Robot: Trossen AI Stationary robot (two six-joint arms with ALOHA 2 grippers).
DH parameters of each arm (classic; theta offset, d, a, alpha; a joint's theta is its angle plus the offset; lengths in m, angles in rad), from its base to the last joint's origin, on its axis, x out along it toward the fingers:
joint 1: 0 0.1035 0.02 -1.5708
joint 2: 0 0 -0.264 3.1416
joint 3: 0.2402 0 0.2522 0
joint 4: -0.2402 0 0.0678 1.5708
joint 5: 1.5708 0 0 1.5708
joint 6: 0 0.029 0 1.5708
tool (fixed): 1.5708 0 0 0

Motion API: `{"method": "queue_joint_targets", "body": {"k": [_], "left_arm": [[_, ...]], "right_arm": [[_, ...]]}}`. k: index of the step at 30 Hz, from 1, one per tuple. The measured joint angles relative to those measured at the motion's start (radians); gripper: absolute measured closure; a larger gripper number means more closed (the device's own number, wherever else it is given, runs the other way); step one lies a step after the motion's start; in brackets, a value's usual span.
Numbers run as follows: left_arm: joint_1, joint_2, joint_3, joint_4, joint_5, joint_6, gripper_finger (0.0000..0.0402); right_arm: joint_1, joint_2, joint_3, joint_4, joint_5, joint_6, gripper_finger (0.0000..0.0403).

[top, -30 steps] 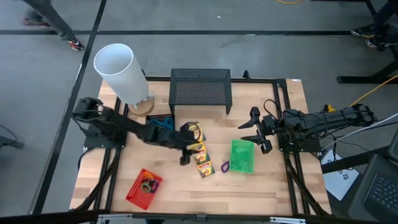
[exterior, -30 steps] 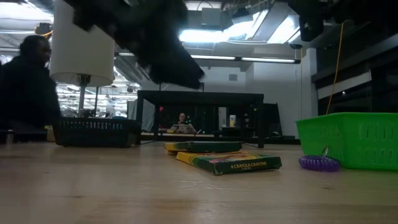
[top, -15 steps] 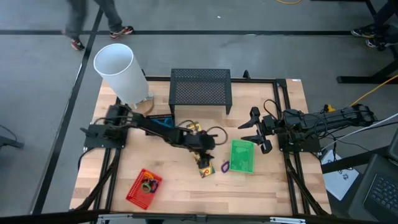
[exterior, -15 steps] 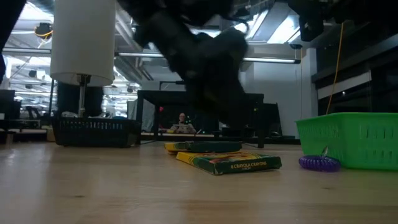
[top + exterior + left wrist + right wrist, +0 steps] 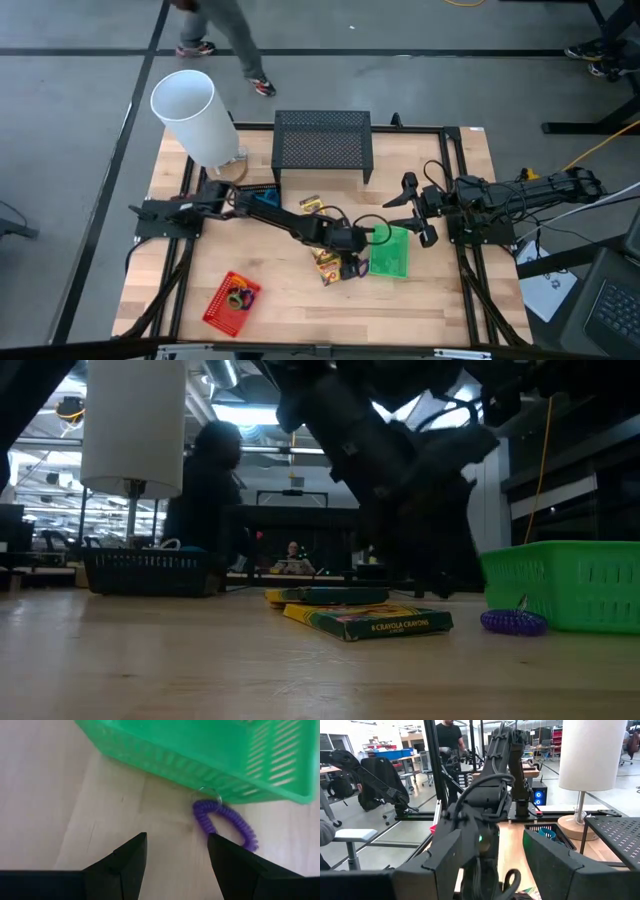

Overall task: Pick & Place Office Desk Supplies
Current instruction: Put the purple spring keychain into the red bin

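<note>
My left gripper (image 5: 176,842) hovers open, slanting down over bare table just beside the purple loop (image 5: 225,822). The loop lies flat on the wood against the near wall of the green basket (image 5: 200,750); its small metal ring touches that wall. In the high view this gripper (image 5: 352,268) stands between the crayon boxes (image 5: 325,262) and the green basket (image 5: 392,250). The loop (image 5: 513,622) also shows in the low view. My right gripper (image 5: 404,212) waits open and level above the table's right side, touching nothing.
A red basket (image 5: 232,300) with loops sits near the front left. A black basket (image 5: 258,195) holds blue-handled scissors. The black mesh stand (image 5: 323,143) and the white cylinder (image 5: 190,115) occupy the far side. Another crayon box (image 5: 310,204) lies mid-table. A person walks beyond the table.
My left gripper has swept toward the table's right edge, past the crayon boxes to the purple loop by the green basket. It has sunk a little and tipped further downward, staying open. Nothing on the table has moved.
</note>
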Motion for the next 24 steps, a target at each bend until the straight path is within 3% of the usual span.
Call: {"method": "queue_joint_targets", "body": {"k": [24], "left_arm": [[-0.017, 0.046, 0.001, 0.073, 0.046, -0.074, 0.0194]], "right_arm": [[0.0, 0.0, 0.0, -0.001, 0.0, 0.0, 0.019]]}}
